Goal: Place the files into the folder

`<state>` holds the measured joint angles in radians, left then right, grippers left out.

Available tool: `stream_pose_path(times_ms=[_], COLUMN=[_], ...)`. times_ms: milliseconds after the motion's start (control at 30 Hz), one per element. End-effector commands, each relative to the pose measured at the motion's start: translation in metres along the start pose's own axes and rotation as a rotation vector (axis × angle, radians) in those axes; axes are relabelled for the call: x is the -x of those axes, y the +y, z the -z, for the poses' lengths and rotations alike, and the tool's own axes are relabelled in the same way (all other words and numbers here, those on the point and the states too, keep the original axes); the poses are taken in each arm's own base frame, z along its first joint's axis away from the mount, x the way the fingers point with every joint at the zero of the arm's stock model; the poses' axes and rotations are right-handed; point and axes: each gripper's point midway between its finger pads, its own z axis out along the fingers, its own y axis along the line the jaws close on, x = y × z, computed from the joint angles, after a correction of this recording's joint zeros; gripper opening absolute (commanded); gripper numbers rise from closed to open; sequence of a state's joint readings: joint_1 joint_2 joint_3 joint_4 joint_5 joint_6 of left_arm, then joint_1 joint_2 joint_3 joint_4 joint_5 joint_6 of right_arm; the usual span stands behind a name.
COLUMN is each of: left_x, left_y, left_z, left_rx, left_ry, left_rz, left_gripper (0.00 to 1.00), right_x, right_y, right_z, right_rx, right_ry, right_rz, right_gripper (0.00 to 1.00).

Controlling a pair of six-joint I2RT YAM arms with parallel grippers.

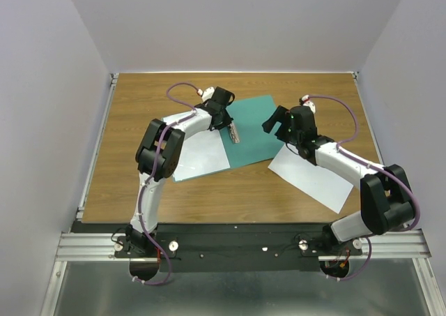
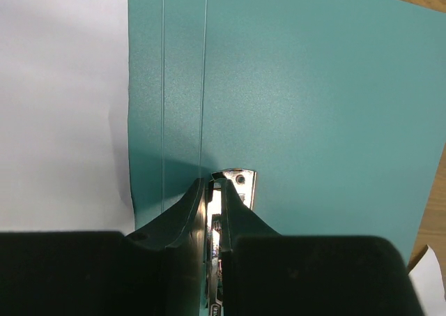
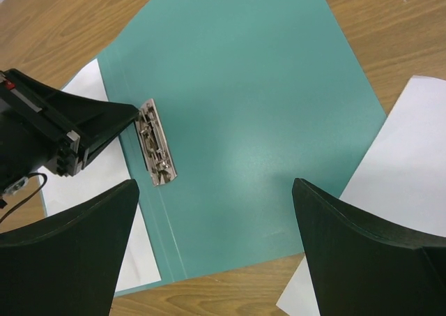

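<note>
Left claw (image 2: 212, 182) tight on folder's (image 2: 313, 107) metal clip (image 2: 242, 185)

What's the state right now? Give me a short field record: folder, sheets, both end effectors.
folder: teal, flat on table
clip: metal, at folder's spine
left end effector: closed on clip
right end effector: open, above folder, holding nothing
left sheet: white, on folder's open left cover, along spine
right sheet: white, on table at folder's right edge
</note>
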<state>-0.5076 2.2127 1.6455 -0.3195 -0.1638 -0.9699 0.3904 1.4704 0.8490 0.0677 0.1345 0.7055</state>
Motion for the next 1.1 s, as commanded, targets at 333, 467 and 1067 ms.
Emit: stream_pose_path(times_ms=[333, 467, 1067], left_x=[-0.038, -0.043, -0.06], left_y=[0.086, 0.096, 0.12], left_z=[0.027, 0.025, 0.041], left_rx=[0.077, 0.069, 0.034], left_ry=[0.077, 0.086, 0.098], left_rz=[-0.059, -0.073, -0.062], left_gripper=[0.0, 0.0, 0.0], right_x=[-0.057, -0.087, -0.159], right_y=[0.089, 0.097, 0.129], right_z=[0.019, 0.016, -0.011], right_rx=[0.586, 0.569, 0.514], right_ry=[0.267, 0.351, 0.543], right_rz=[0.156, 0.176, 0.151], right_gripper=[0.84, 0.8, 0.57])
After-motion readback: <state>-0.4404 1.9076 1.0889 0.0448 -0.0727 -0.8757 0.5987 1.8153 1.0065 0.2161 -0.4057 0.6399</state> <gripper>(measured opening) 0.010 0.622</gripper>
